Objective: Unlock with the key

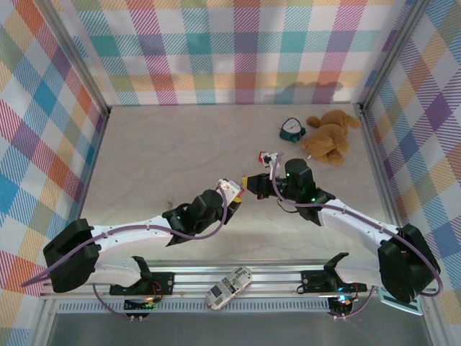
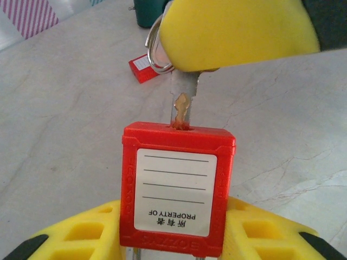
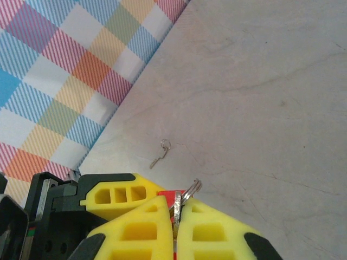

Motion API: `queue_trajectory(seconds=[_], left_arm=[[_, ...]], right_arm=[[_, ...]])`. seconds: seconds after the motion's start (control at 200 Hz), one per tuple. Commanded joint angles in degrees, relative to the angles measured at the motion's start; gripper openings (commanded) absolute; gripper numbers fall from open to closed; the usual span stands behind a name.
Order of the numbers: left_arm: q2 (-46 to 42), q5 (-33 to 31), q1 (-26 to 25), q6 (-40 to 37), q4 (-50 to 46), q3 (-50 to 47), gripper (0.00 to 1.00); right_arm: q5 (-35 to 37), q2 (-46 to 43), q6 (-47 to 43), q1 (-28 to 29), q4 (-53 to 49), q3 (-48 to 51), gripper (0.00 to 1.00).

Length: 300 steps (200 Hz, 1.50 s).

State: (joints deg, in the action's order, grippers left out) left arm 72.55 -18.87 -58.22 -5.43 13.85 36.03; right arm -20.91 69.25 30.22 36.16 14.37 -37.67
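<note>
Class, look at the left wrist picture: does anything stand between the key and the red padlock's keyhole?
Nothing visible does. The key, pinched in the right claw, already has its tip in the keyhole on the red padlock.

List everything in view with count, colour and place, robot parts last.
padlock: 1, red, held in the left gripper
key: 1, silver, in the right gripper, tip at the padlock's keyhole
red block: 1, red with a white label, on the table beyond the grippers
teal item: 1, teal, far right, beside the bear
bear: 1, brown, far right corner
metal bit: 1, silver, loose on the table near a wall
device: 1, white, on the rail between the arm bases
table: 1, pale
walls: 3, plaid
left gripper: 1, yellow fingers, mid table
right gripper: 1, yellow fingers, facing the left
</note>
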Motion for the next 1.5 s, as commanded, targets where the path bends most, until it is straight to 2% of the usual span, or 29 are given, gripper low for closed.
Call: queue_trajectory(seconds=[0.0, 0.115, 0.25, 0.57, 0.905, 1.19, 1.495], left_arm=[[-2.2, 5.7, -0.7, -2.3, 25.9, 5.1, 0.07], [-2.5, 6.2, -0.9, -2.3, 27.1, 3.2, 0.08], [-2.3, 5.3, -0.8, -3.3, 33.1, 0.3, 0.07], [0.6, 6.5, -0.9, -2.7, 30.4, -0.5, 0.05], [1.7, 5.1, -0.9, -1.9, 29.8, -1.3, 0.04], [3.9, 0.4, -0.9, -2.3, 29.5, -2.2, 0.02], [4.4, 0.9, -0.9, -2.4, 28.7, -2.3, 0.02]], right_arm=[[-3.9, 1.0, -4.4, 4.5, -20.0, -1.8, 0.09], [-2.9, 0.7, -5.7, 4.4, -22.8, -4.5, 0.11], [-1.5, 0.0, -6.0, 4.4, -24.1, -5.8, 0.13], [1.5, -1.9, -7.6, 4.4, -27.5, -9.3, 0.22], [3.2, -3.7, -8.9, 4.4, -30.0, -11.4, 0.26], [4.4, -5.5, -10.3, 3.9, -30.8, -11.0, 0.50], [4.6, -5.0, -10.3, 3.1, -30.8, -12.3, 0.55]])
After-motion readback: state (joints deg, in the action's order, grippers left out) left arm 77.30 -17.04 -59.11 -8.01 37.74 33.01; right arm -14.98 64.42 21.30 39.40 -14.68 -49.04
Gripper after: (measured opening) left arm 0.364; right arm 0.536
